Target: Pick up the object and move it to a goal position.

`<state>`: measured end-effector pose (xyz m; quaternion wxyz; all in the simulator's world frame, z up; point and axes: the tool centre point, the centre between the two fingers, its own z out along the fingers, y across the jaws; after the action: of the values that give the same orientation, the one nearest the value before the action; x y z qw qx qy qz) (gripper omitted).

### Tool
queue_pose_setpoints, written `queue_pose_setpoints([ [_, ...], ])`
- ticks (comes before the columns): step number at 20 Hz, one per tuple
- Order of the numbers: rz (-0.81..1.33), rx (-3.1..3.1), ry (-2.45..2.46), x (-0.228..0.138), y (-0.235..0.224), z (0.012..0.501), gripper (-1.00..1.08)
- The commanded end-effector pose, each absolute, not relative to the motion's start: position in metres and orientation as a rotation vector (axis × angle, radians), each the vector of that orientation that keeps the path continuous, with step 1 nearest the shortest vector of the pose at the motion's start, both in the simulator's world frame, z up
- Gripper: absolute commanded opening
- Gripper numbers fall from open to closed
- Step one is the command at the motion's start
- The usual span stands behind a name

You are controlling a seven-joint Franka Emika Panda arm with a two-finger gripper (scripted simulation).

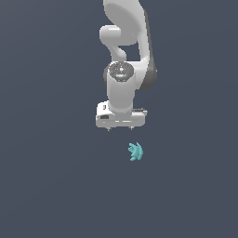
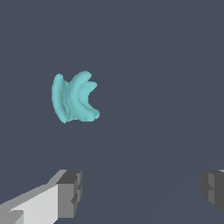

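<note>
The object (image 1: 135,151) is a small teal piece with several curved, pointed lobes, lying on the dark grey floor. It sits in front of the white arm, slightly toward the exterior view's right of the hand. The wrist view shows the object (image 2: 74,97) lying apart from both fingers. My gripper (image 1: 120,128) hangs above and behind the object, only its short fingertips showing under the white hand. In the wrist view the gripper (image 2: 142,192) is open, with one grey finger pad (image 2: 70,193) and the other far apart and nothing between them.
A plain dark grey surface (image 1: 56,186) fills both views. Behind the hand, the white arm (image 1: 126,42) rises out of the exterior view.
</note>
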<state>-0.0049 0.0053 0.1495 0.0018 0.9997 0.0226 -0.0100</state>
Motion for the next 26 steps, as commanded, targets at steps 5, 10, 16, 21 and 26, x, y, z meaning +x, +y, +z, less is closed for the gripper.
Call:
queue_pose_setpoints([
  [5,-0.025,3.131,0.086,-0.002,0.011,0.149,1.00],
  [10,-0.014,3.120,0.114,0.003,0.022,0.149,1.00],
  [16,-0.015,3.121,0.113,0.003,0.022,0.148,1.00],
  [21,-0.013,3.122,0.123,0.011,0.029,0.142,1.00],
  [26,-0.009,3.125,0.144,0.026,0.045,0.129,1.00],
])
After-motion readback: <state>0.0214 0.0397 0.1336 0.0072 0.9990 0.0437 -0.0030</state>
